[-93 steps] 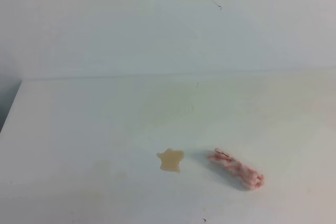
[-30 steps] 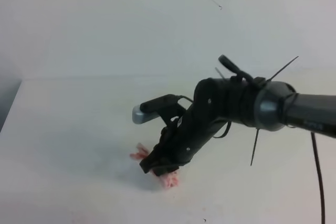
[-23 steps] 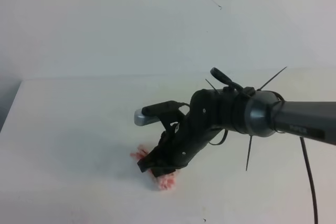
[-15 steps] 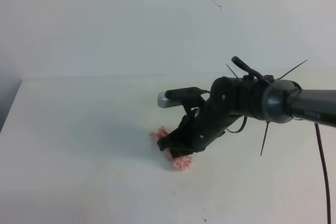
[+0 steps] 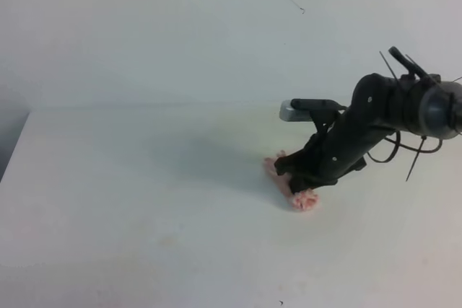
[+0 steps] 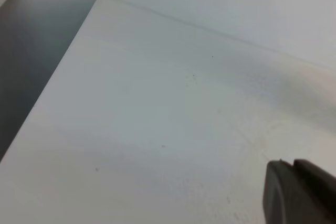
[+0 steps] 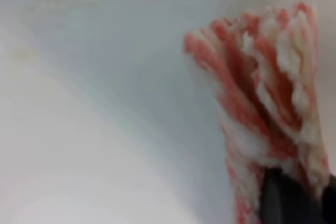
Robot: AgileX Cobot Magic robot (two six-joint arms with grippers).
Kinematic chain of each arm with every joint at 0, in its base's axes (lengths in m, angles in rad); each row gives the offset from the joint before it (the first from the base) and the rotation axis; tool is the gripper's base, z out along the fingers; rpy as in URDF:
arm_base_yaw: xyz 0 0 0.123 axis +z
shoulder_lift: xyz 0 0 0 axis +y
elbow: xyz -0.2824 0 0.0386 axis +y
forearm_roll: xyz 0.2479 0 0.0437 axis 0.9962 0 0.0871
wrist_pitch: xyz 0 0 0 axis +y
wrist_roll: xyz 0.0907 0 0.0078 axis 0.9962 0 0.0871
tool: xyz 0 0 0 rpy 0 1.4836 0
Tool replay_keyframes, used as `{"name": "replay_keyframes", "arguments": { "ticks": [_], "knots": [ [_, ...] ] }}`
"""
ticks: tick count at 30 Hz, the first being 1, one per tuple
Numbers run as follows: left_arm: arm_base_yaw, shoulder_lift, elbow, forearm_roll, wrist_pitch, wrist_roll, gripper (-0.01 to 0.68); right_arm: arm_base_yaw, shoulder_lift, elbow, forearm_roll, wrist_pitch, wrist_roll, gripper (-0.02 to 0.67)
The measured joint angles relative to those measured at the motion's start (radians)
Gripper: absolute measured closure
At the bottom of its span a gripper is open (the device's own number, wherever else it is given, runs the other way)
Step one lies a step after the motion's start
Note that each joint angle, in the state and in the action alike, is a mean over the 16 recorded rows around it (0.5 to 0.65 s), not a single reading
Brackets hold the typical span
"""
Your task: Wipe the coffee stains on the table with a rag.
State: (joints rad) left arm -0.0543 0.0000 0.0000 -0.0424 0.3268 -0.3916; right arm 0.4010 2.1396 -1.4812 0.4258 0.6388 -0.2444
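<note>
the right gripper (image 5: 303, 184) is clamped on the rag (image 5: 304, 200), pressing it down on the table (image 5: 130, 207) toward the right side, roughly midway between the far and near edges. only the two fuzzy pink ends stick out, the middle is hidden under the black fingers. the right wrist view is just a blurry closeup of red and white fibres (image 7: 268, 93). the left gripper (image 6: 296, 192) is only a dark corner cut off at the frame edge, so can't tell if it's open or closed. can't make out any stain.
</note>
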Motion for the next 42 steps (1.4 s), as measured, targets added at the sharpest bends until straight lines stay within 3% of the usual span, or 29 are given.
{"name": "replay_keyframes", "arguments": {
  "ticks": [13,21,24,29,38,42],
  "knots": [
    [0.000,0.000,0.000,0.000,0.000,0.000,0.672,-0.062,-0.341,0.436,0.082,-0.373,-0.193,0.624],
    [0.000,-0.002,0.003,0.000,-0.001,0.000,0.672,-0.072,-0.465,0.600,0.086,-0.484,-0.246,0.442],
    [0.000,-0.002,0.003,0.000,-0.001,0.000,0.672,-0.072,-0.495,0.614,0.087,-0.470,-0.263,0.405],
    [0.000,-0.002,0.003,0.000,-0.001,0.000,0.672,-0.072,-0.581,0.615,0.088,-0.433,-0.286,0.431],
    [0.000,0.000,0.000,0.000,0.000,0.000,0.672,-0.072,-0.898,0.622,0.089,-0.373,-0.328,0.634],
    [0.000,0.000,0.000,0.000,0.000,0.000,0.672,-0.072,-1.074,0.648,0.091,-0.369,-0.330,0.653]
  ]
}}
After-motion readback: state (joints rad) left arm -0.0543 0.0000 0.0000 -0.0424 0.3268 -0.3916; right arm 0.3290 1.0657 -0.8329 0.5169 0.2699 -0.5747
